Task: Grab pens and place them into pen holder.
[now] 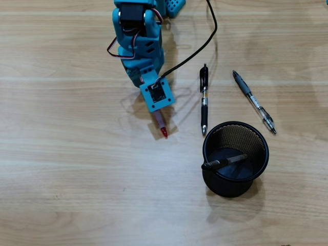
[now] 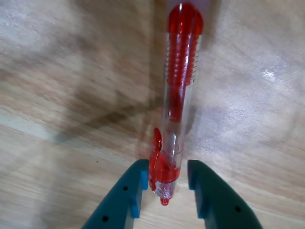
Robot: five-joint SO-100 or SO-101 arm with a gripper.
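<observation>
We see the hand [image 2: 164, 183] spread, its two teal fingers [image 2: 131, 191] flanking the clip end of the red pen [image 2: 176, 100] without clearly gripping it; the pen lies on the counter [image 2: 57, 95], extending away from the hand.

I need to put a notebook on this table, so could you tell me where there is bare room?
Bare wood lies left of the arm and along the bottom edge left of the holder. It is crowded on the right: black pen, grey pen, holder, and red pen between the gripper fingers.
</observation>
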